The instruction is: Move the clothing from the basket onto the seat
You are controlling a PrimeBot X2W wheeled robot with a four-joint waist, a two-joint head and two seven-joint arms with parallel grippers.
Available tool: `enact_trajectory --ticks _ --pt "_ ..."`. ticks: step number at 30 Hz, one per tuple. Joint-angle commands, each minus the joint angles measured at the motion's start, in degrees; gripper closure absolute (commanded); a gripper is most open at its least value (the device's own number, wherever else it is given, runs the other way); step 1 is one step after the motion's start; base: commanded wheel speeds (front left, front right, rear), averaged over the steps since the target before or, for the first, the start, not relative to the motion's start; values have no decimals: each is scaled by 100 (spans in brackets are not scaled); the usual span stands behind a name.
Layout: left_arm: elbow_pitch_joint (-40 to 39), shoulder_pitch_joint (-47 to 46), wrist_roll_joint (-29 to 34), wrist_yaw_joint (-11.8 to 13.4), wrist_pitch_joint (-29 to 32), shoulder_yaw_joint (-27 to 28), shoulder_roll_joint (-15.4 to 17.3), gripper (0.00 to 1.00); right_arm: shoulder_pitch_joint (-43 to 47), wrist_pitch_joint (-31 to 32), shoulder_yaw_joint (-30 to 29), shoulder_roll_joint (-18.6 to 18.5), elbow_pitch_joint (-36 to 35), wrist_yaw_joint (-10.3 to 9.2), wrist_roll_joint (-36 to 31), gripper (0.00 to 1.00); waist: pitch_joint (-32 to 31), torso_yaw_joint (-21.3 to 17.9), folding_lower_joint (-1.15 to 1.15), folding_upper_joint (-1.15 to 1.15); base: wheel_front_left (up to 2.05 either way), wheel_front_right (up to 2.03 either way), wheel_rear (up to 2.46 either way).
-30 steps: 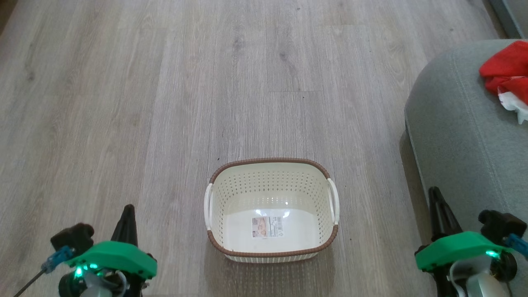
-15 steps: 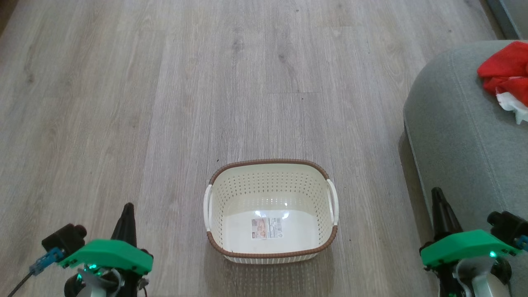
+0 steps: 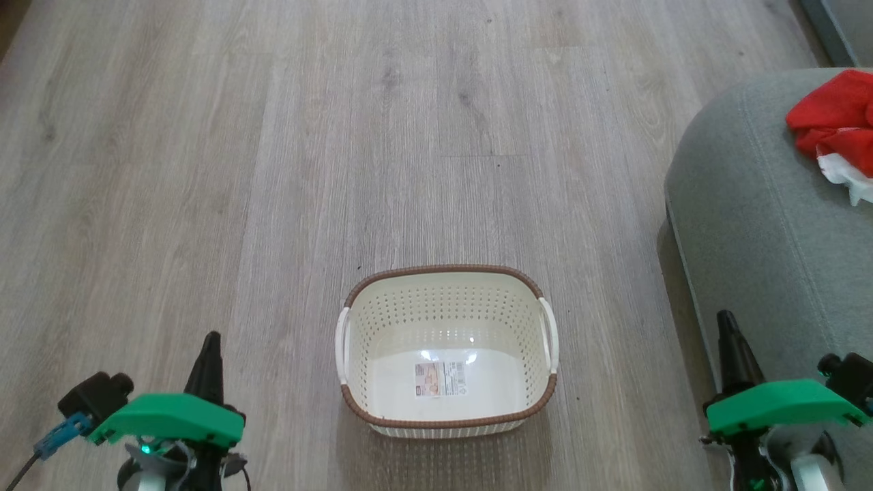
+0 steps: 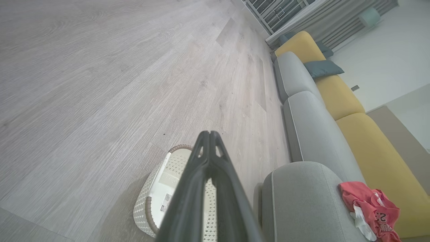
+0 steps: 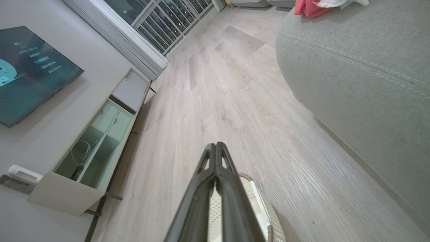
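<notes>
I've got both arms low in the head view, and the left gripper (image 3: 213,339) has its two dark fingers pressed together, closed on nothing. The right gripper (image 3: 725,318) is the same: fingers shut tip to tip, empty, pointing forward. The basket (image 3: 443,271) stands on the wooden floor (image 3: 273,170) between the two grippers, to the right of the left one and to the left of the right one, apart from both. Its bottom is bare around the paper label (image 3: 440,378). Through the left wrist camera the closed fingers cross over the basket's near side. Through the right wrist camera the basket's rim and one white handle peek out just right of the fingers. The seat (image 3: 764,218) runs along the right gripper's right side, close by it. The clothing (image 3: 829,116) lies on that seat, well ahead of the right gripper and off to its right: a crumpled red heap with a small white piece (image 3: 842,174) at its near edge. From the left wrist I can read white lettering on the red fabric, far right of those fingers.
</notes>
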Motion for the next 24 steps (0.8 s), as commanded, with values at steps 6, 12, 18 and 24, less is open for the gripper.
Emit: enact_trajectory --ticks 6,12,18,24 --pt "-255 -197 -439 -74 107 162 40 100 -294 117 35 -42 -235 0 484 100 -12 -8 0 0 0 0 0" --pt "-303 -194 -818 -101 206 186 40 100 -307 219 31 -44 -252 0 902 100 -24 -16 0 0 0 0 0" --pt "-352 -191 -1197 -127 305 210 41 100 -321 322 28 -45 -269 0 1319 100 -36 -24 0 0 0 0 0" --pt "-401 -188 -1576 -154 404 234 41 100 -335 424 24 -46 -286 0 1736 100 -48 -32 0 0 0 0 0"
